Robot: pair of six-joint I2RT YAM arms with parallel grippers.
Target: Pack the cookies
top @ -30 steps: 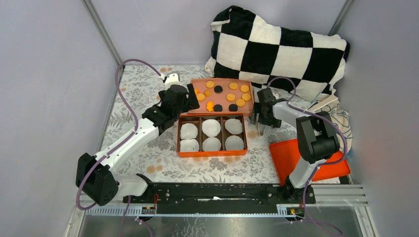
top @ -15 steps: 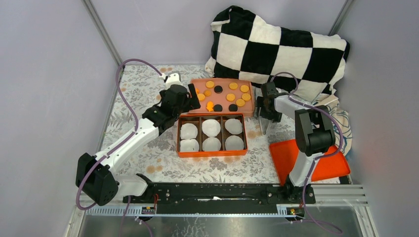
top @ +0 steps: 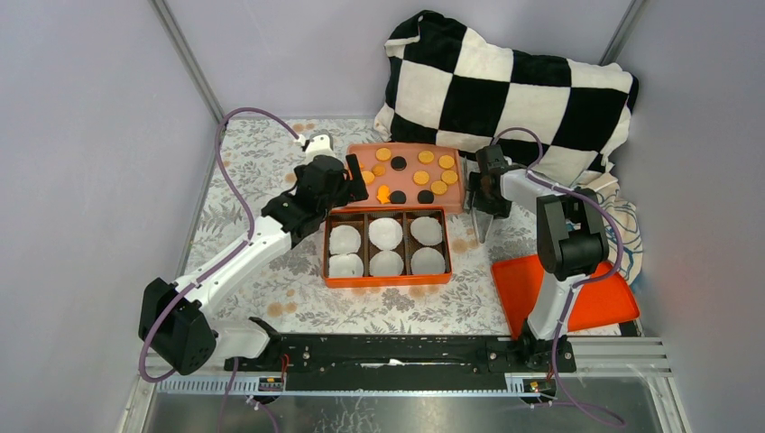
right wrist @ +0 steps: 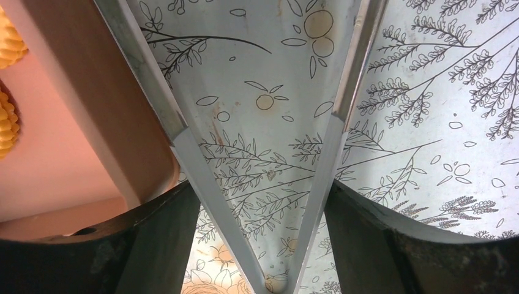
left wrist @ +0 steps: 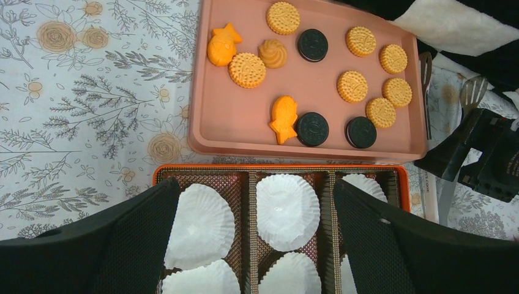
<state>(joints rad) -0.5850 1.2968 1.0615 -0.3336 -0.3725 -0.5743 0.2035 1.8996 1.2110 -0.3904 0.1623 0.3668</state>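
The cookies (top: 421, 178), orange-yellow and a few black discs, lie on a pink tray (top: 454, 200) at the back; they also show in the left wrist view (left wrist: 352, 86). In front of it is an orange box (top: 386, 281) with white paper liners (left wrist: 287, 211) in its compartments. My left gripper (top: 354, 177) is open and empty, hovering over the box's far edge (left wrist: 254, 190). My right gripper (top: 487, 194) is closing on metal tongs (right wrist: 186, 153), just right of the tray's corner (right wrist: 61, 184); the tongs lie on the table (top: 479, 227).
A black-and-white checked pillow (top: 505, 90) lies behind the tray. A red-orange lid (top: 564, 293) lies at the front right, with a patterned cloth (top: 622, 216) beyond it. The table has a floral cover (top: 262, 162); grey walls close both sides.
My right gripper has moved away from me and closer to the tray's right corner. My left arm has barely moved.
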